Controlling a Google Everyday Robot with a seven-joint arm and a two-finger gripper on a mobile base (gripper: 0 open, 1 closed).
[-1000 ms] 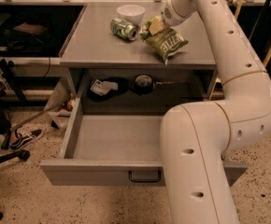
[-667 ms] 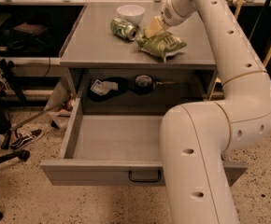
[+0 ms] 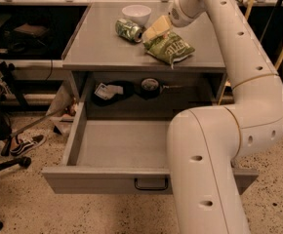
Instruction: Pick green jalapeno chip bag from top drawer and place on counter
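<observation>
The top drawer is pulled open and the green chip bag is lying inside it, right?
Not quite. The top drawer is pulled open, but the green chip bag lies on the counter, not in the drawer. The camera view shows it there, with the gripper at the bag's upper left edge, above the counter.

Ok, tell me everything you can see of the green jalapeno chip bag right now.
The green jalapeno chip bag is a crinkly, puffy light-green packet with white lettering. It lies flat and slightly skewed on the grey counter, towards the front right. The tool is at the bag's upper-left corner and appears to touch it. A green soda can lies on its side close to the bag's left.
</observation>
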